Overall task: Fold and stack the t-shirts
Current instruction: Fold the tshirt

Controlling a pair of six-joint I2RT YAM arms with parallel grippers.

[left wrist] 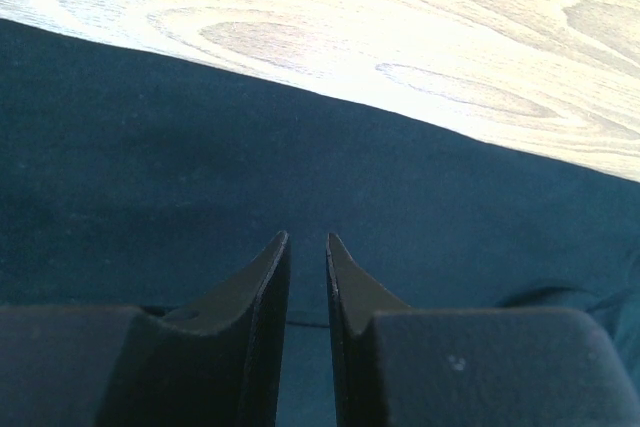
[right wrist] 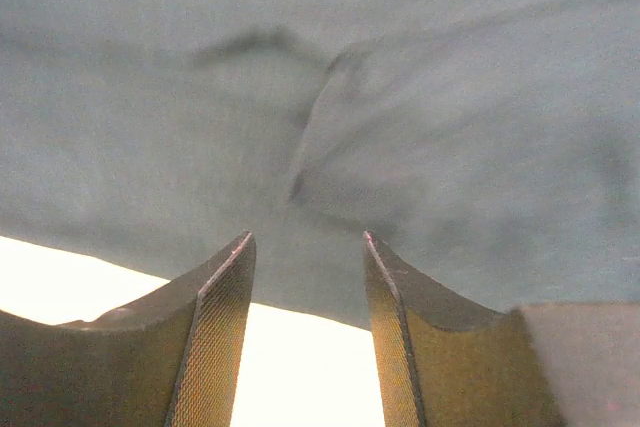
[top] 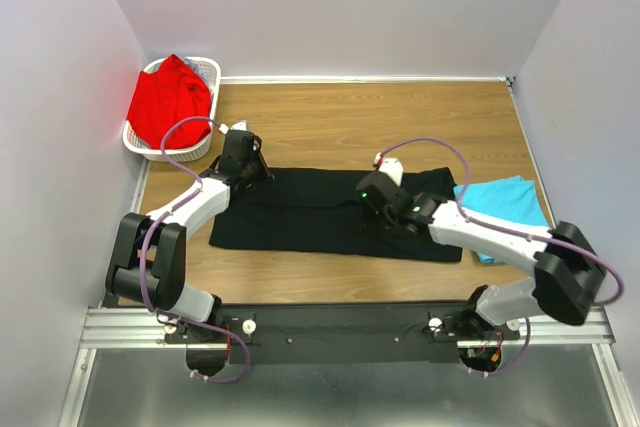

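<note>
R hand (right wrist: 305, 237): released over black t-shirt (top: 300, 212), prob. letting fold settle.
L hand (left wrist: 307, 237): at shirt edge; grip can't tell.

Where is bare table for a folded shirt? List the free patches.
Widest: the bare wood between the black shirt and the back wall, from the basket to the right wall. Narrower: the strip between that shirt's near edge and the arm bases. Crowded: the right side, around the turquoise shirt.

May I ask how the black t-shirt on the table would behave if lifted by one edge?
Probably floppy: the black t-shirt lies flat with soft creases, so it should drape. Pushed, it likely bunches on the wooden table.
</note>
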